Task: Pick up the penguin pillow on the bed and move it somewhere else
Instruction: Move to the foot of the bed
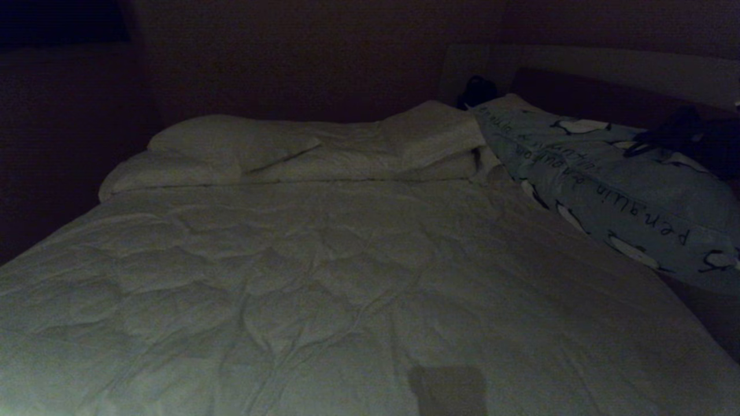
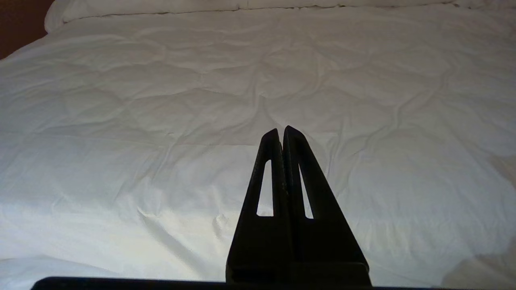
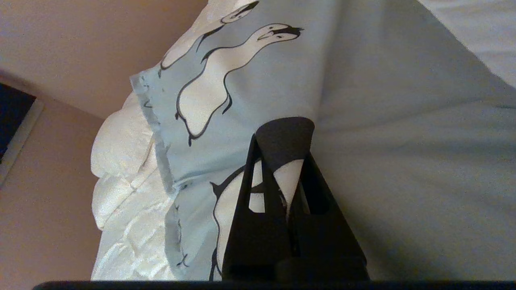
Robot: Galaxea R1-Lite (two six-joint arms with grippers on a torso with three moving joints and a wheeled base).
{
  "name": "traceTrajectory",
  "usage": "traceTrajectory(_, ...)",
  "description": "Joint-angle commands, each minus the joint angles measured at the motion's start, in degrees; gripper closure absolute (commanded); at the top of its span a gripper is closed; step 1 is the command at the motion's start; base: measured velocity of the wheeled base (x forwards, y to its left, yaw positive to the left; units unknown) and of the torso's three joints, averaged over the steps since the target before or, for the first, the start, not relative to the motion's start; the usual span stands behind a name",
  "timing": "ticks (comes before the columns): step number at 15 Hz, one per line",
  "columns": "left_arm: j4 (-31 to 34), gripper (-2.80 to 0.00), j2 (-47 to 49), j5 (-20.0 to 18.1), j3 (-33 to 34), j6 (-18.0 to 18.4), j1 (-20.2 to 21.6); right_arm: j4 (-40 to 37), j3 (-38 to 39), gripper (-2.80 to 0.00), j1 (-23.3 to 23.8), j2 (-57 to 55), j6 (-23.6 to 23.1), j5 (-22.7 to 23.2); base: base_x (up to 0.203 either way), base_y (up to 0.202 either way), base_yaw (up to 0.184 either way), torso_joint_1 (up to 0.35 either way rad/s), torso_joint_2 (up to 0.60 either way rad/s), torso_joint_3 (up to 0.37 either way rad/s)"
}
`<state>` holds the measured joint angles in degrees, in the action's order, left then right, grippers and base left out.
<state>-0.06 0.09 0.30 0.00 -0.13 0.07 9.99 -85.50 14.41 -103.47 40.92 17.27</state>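
Note:
The grey-blue penguin pillow (image 1: 607, 185) lies slanted along the right side of the bed (image 1: 324, 277), with its lettered edge toward the middle. Its far end sits by the white pillows and its near end hangs past the bed's right edge. My right gripper (image 1: 665, 137) is on its upper side. In the right wrist view that gripper (image 3: 282, 145) is shut on a bunched fold of the penguin pillow (image 3: 363, 100). My left gripper (image 2: 281, 131) is shut and empty, held low over the white comforter (image 2: 161, 121), and is out of the head view.
Two plain white pillows (image 1: 231, 150) (image 1: 428, 138) lie across the head of the bed. A headboard (image 1: 578, 75) and a small dark object (image 1: 477, 89) are behind them. Dark walls stand at the left and back. The wrinkled comforter fills the middle.

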Motion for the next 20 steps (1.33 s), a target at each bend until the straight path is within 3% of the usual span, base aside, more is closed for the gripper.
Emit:
traceTrajectory(1,0.0,0.0,0.0,0.0,0.0,0.0,0.0,0.4,0.4,0.0,0.0,0.0,0.1,0.2,0.0,0.0,0.0,0.0,0.0,0.0)
traceTrajectory(16,0.0,0.0,0.0,0.0,0.0,0.1,0.0,1.4,1.6,0.0,0.0,0.6,0.1,0.8,0.0,0.0,0.0,0.0,0.0,0.0)
traceTrajectory(20,0.0,0.0,0.0,0.0,0.0,0.1,0.0,1.4,1.7,0.0,0.0,0.4,0.1,0.8,0.0,0.144,-0.007,0.002,0.0,0.001)
